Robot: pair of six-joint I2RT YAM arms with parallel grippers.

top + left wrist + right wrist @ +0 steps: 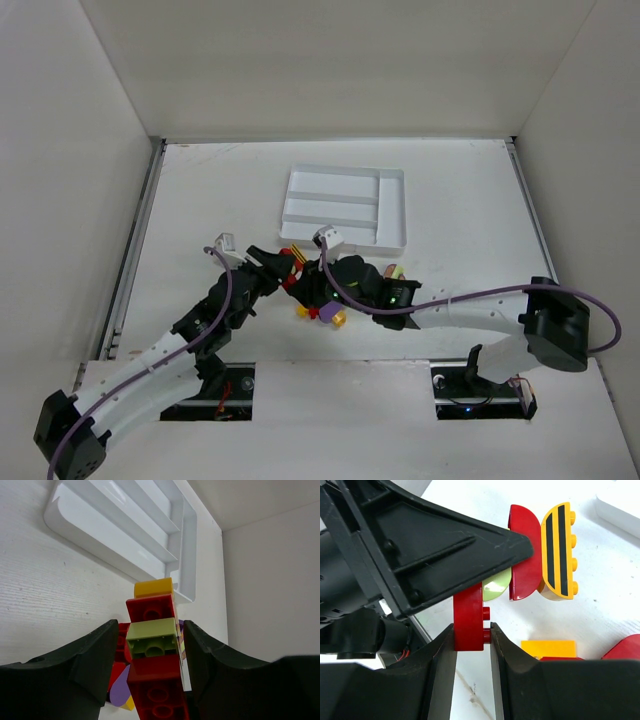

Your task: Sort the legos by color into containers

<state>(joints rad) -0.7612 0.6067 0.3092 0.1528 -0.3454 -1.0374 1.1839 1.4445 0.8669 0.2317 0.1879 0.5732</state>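
R claw [471, 626] is almost closed, pinching a red brick [469, 612] at one end of a short stack [151, 609] of joined bricks: red, lime, red, then yellow w/ black stripes at the other end. L claw [150, 628] has its jaws set narrowly either side of the same stack, at the lime brick [152, 636], but can't tell whether the pads actually press it. Stack sits btwn the two claws, near the white tray [392, 205] but apart from it, w/ a few loose bricks [325, 313], purple and yellow, on the table [200, 200] close by.
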